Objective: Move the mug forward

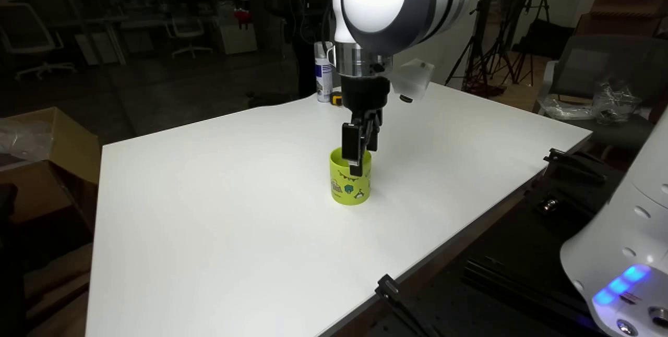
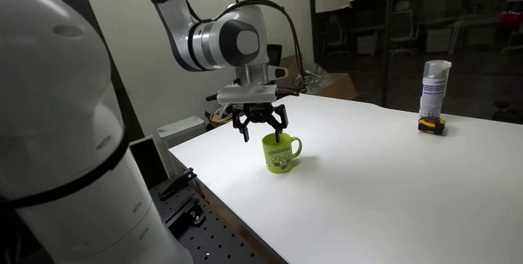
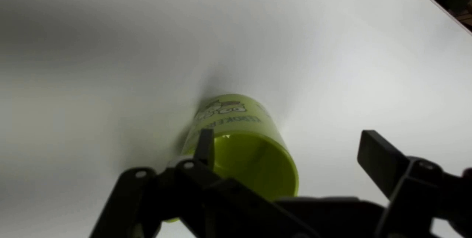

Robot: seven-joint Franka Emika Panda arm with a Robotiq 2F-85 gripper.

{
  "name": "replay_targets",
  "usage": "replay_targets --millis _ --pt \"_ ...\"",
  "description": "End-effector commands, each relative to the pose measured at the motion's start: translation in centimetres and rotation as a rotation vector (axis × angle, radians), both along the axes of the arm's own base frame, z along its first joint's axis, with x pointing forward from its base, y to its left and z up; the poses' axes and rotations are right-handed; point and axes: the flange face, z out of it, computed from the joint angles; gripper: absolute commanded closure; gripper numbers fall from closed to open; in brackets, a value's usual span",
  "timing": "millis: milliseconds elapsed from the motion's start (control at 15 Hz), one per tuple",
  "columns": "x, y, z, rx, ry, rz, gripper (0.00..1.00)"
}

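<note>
Well left of the mug (image 1: 350, 191), in an exterior view, one cardboard box (image 1: 75, 146) sits off the table (image 1: 209, 222) with clear plastic (image 1: 26, 139) in it. Also left of the mug, and far beyond it, are two pale chairs (image 1: 23, 29). Slightly left of the mug and beyond it, on the table, one can (image 1: 323, 84) stands upright, clear-capped, its contents hidden; one small black-and-yellow block (image 1: 336, 99) sits there too, both well apart from the mug. The single mug, lime green and printed, stands upright on the table; its one handle (image 2: 300, 146) shows in an exterior view. The part of its inside that the wrist view shows is plain green; the gripper (image 2: 262, 140) hides the rest. That gripper is above the mug, its two fingers (image 2: 245, 135) spread wide, with nothing held. One finger overlaps the mug's mouth, and I cannot tell whether it touches the rim or dips inside; the other is clear of the mug, to its right in the wrist view. Right of the mug come two black fittings (image 1: 389, 286) at the table's edge, one nearer the camera than the mug, then one grey chair (image 1: 600, 63) with more plastic on its seat, and last one white robot base (image 1: 616, 253) with a blue light strip.
</note>
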Motion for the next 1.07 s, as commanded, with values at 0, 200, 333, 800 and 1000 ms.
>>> replay_targets --millis 0,200,333,800,1000 --pt "1.2 0.5 0.2 0.006 -0.015 0.068 0.00" --pt "2.0 1.3 -0.2 0.018 -0.015 0.148 0.00" --pt "2.8 1.7 -0.8 0.032 -0.003 0.207 0.00" --pt "4.5 1.6 -3.0 0.046 0.030 0.270 0.33" --pt "4.8 1.5 -3.2 0.041 0.032 0.265 0.55"
